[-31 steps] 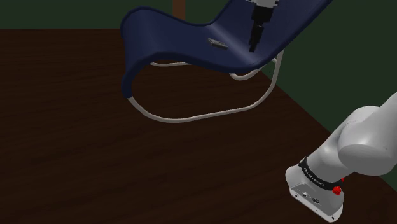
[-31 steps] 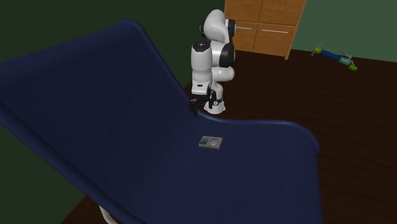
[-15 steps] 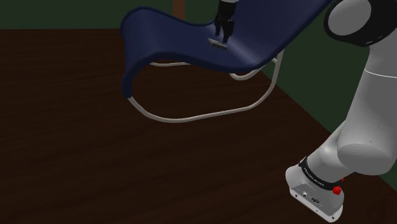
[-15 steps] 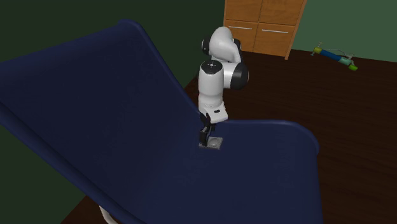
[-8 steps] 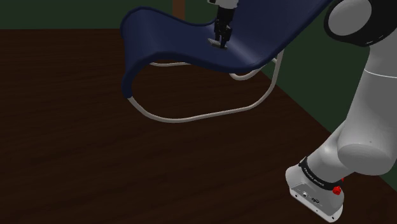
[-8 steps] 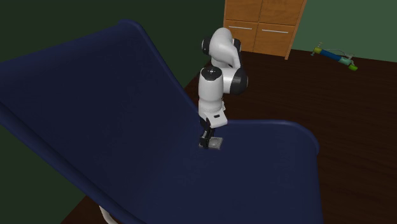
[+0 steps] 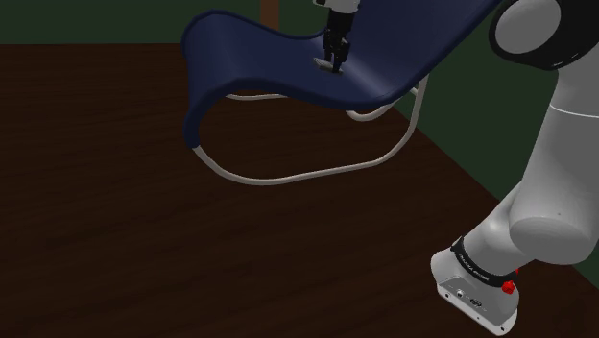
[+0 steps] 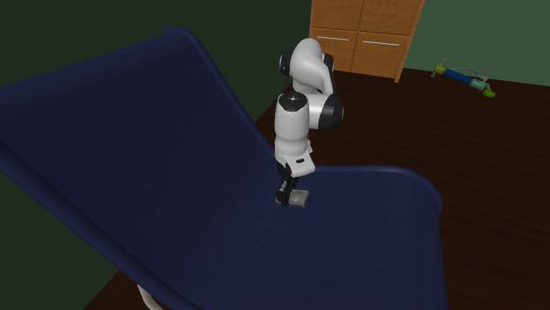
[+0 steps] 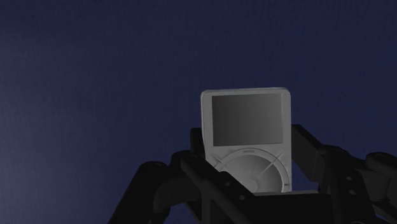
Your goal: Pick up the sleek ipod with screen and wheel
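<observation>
Pinching the ipod [image 9: 247,130] with the claw [image 9: 248,149], one finger at each side; lying flat on the seat [image 9: 95,76] right under the claw. Reach and grasp seemingly done; left: lifting up.

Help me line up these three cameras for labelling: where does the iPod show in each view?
Shoulder view: the iPod lies top centre, on the blue chair seat.
Second exterior view: the iPod is near the picture's middle, in the seat's dip.
Wrist view: the iPod sits between the fingers, with its screen end pointing away from the hand.
Shared landmark: the blue chair seat beneath the iPod.
</observation>
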`<act>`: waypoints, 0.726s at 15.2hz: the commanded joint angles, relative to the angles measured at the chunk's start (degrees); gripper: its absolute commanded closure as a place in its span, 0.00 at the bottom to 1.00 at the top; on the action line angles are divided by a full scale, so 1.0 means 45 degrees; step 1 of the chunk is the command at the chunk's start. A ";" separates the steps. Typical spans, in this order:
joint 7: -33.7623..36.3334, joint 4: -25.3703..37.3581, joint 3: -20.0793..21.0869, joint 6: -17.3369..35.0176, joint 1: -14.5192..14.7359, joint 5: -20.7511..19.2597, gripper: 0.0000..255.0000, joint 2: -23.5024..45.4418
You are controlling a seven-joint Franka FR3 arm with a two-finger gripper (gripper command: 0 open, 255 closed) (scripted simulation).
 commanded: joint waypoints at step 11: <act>0.0027 0.2269 -0.0026 -0.2022 -0.0164 0.0048 1.00 0.0284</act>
